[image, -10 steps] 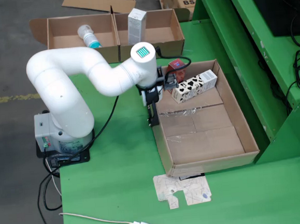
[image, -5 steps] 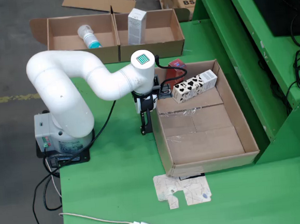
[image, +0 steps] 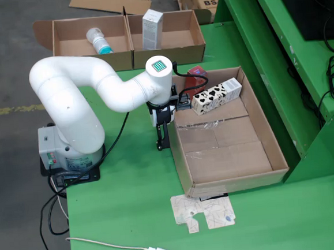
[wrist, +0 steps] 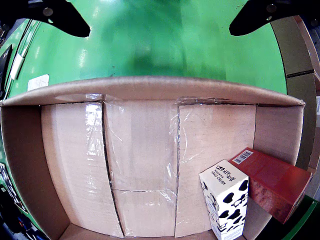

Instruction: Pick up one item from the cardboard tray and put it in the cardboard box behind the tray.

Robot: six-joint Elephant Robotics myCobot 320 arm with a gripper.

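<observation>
With its fingers spread wide and empty, the gripper [wrist: 159, 15] hangs outside the cardboard tray [wrist: 150, 87], whose cow-patterned hand cream carton [wrist: 226, 204], lower right, looks light, stiff, best gripped across its narrow sides.

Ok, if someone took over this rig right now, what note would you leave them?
Pincer: empty, hanging outside the tray's left wall in the fixed view; the wrist view shows its fingers spread wide over green table.
Cardboard tray: cow-patterned carton and red box lie together in its far corner.
Cardboard boxes behind: already hold a bottle and a white carton.
Done: red box just put down beside the cow-patterned carton.
Left: nothing; the item is placed, the arm stays at rest.
</observation>
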